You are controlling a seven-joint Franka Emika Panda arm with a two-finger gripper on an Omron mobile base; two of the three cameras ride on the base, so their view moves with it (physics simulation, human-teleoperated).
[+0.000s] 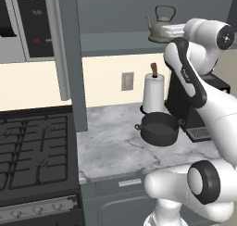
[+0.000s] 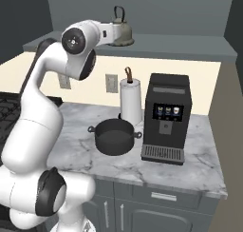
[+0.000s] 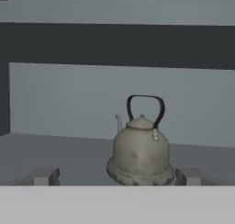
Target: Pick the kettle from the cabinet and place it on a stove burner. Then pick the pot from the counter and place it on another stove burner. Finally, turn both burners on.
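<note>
None of the three stages is finished, judging from how things lie. Kettle stands upright on the inner shelf of the open cabinet, not lifted. Gripper faces it at shelf height, jaws spread to full width, holding nothing; in the hand view one fingertip shows on each side of the kettle's base, the body close to the right one, with a wide gap to the left one. Contact cannot be judged; the right pad looks just short of the kettle's side.

Pot sits on the marble counter, untouched, just in front of the paper towel roll and beside the black coffee machine. Stove burners are bare, nothing set on them. Knobs run along the cooktop's front edge; their setting is too small to read.

Left to do: close on the kettle, carry it to a burner, move the pot to another burner, turn both burners on.

Room for moving: shelf around the kettle is open on both sides, with a dark cabinet band overhead. The open cabinet door hangs edge-on between shelf and cooktop, so the carry toward the burners probably has to come out and clear that edge first. The microwave sits above the cooktop, limiting height there. The wall outlet is well clear of the route.
</note>
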